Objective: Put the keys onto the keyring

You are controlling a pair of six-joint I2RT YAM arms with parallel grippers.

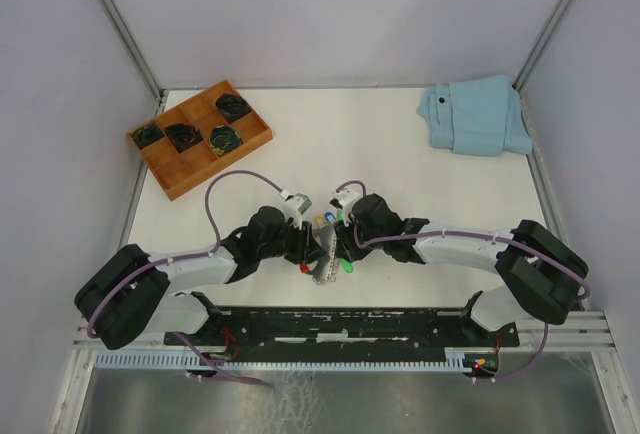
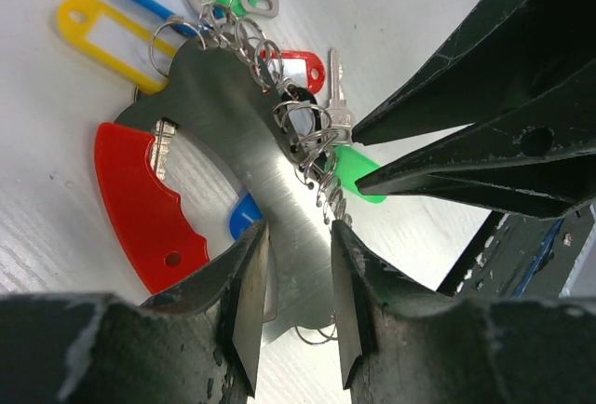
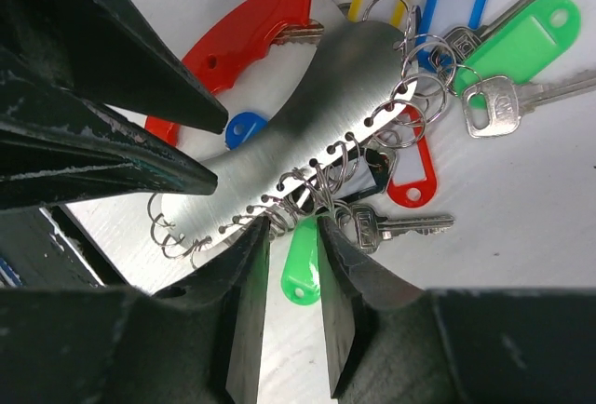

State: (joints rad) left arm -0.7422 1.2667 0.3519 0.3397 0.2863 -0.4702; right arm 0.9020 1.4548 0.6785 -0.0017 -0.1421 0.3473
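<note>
Keyring [image 2: 223, 97], judged stiff, light and slick: left pincer [image 2: 298, 229] is closing on its steel plate edgewise; part-spread right pincer [image 3: 291, 227] should take the green-tagged key [image 3: 300, 278] by its tag.

You have a white worktop [image 1: 400, 169] boxed in by plain pale walls [image 1: 330, 14], grey corner rails [image 1: 120, 24], under even light.

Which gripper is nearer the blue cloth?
Right. The right gripper is below-left of the cloth; the left gripper lies just past it, farther away, both at the keyring.
</note>
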